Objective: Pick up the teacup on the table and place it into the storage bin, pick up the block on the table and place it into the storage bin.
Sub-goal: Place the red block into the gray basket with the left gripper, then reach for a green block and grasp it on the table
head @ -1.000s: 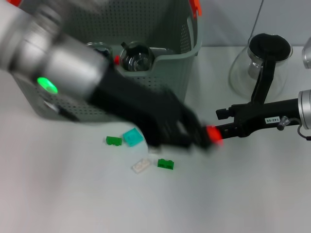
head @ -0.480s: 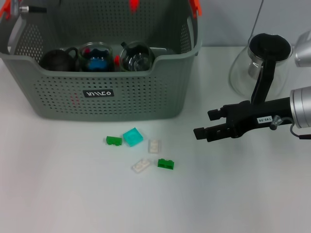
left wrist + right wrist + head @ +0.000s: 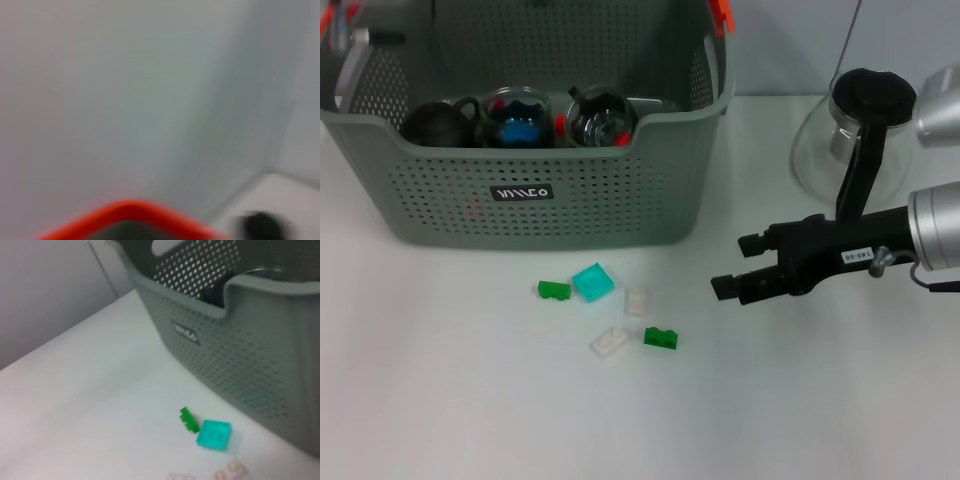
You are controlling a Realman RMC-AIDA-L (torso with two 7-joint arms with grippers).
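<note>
Head view: right gripper (image 3: 738,266) open nr blocks (image 3: 608,311); storage bin (image 3: 570,195) behind.

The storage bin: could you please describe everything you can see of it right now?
The storage bin is a grey-green perforated plastic basket with orange handle clips and a small black label on its front wall. It stands upright on the white table, holding a dark teacup and two glass cups. Nothing grips it.

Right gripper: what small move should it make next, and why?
Probably advance the right gripper, whose jaws are open, toward the blocks and lower it over the dark green block, the nearest one. Five blocks lie on the table, and cups already sit in the storage bin.
</note>
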